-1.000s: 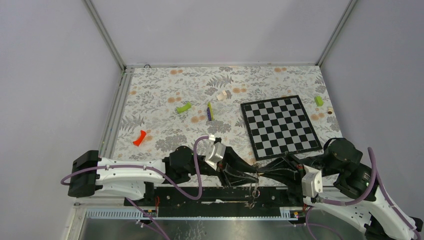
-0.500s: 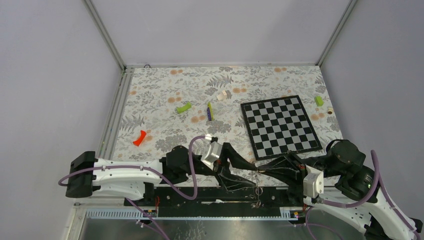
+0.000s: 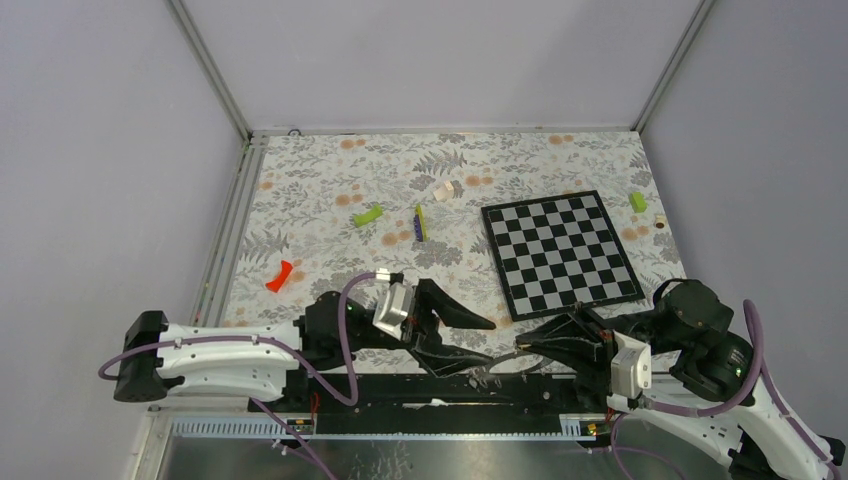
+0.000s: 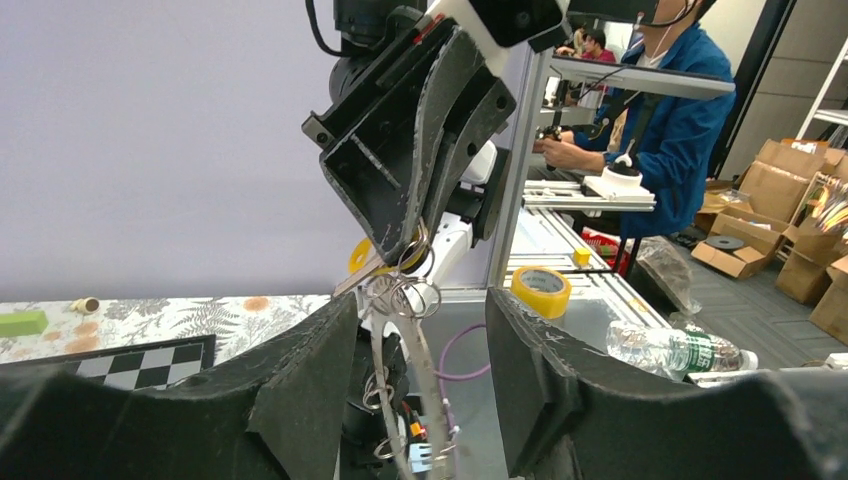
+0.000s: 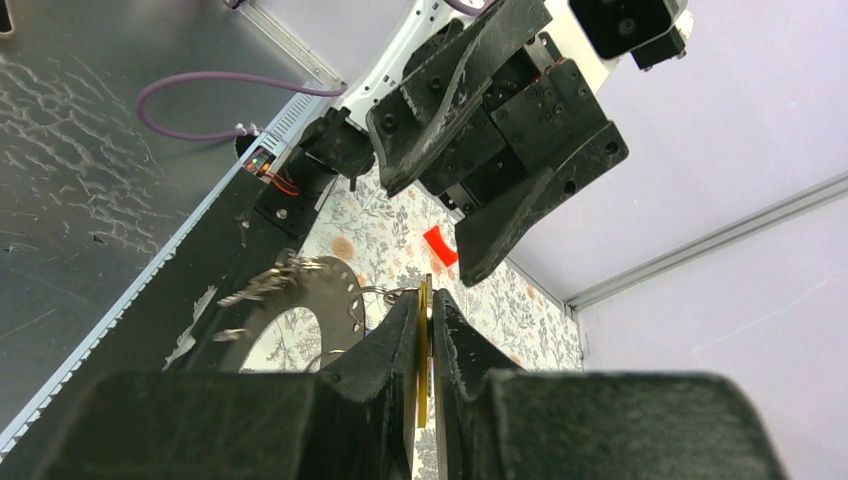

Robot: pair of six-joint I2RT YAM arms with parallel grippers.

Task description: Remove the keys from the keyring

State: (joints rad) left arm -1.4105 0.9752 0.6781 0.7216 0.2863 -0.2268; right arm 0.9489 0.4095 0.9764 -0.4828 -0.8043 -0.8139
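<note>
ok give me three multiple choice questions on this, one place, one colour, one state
1. Where is the red piece relative to the chessboard? A on it; B left of it, on the flowered cloth; C behind it.
2. What colour is the tag in the right hand? A yellow; B blue; C black.
3. How is the left hand? A shut on the tag; B open; C out of view.
Answers: B, it lies on the cloth well left of the board; A, a yellow edge shows in the grip; B, its camera shows a wide gap.
</note>
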